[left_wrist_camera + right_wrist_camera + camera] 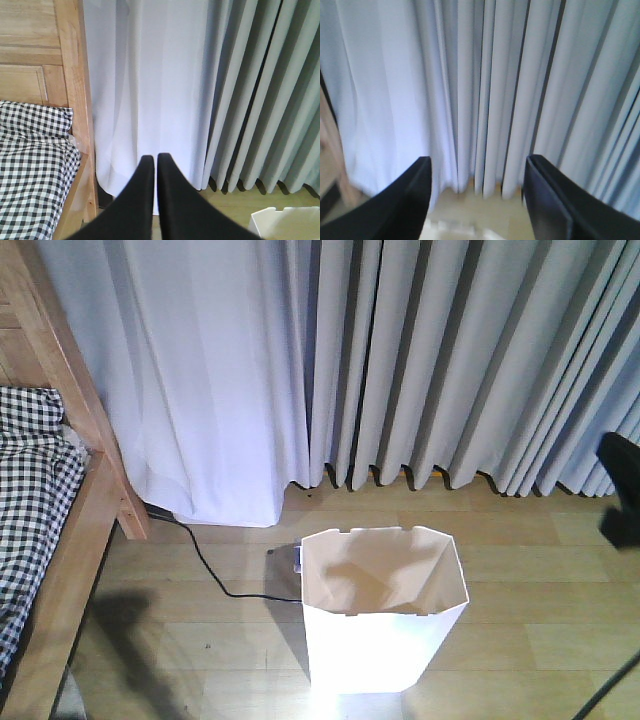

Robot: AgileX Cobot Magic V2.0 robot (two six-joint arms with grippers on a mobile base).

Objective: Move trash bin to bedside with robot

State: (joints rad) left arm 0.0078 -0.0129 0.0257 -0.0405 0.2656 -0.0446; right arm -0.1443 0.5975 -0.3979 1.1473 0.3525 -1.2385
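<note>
Stood upright on the wood-plank floor (520, 540): white thin-walled plastic trash bin (380, 625), near grey pleated curtains (450, 360), apart from the light brown wooden bed frame (75, 540) with checked bedding (30, 490). Black cable (205, 565) trailing between. Left gripper (152, 159) jaws closed, empty. Right gripper (476, 165) jaws wide apart, empty; seen in front and wrist views.

Ahead of both pincers the curtains (400, 360) wall off the far side. Left of the left pincer (152, 159) stands the bed frame (75, 100); bare floor (200, 620) lies between it and the trash bin (380, 625), crossed by a black cable (210, 570).
</note>
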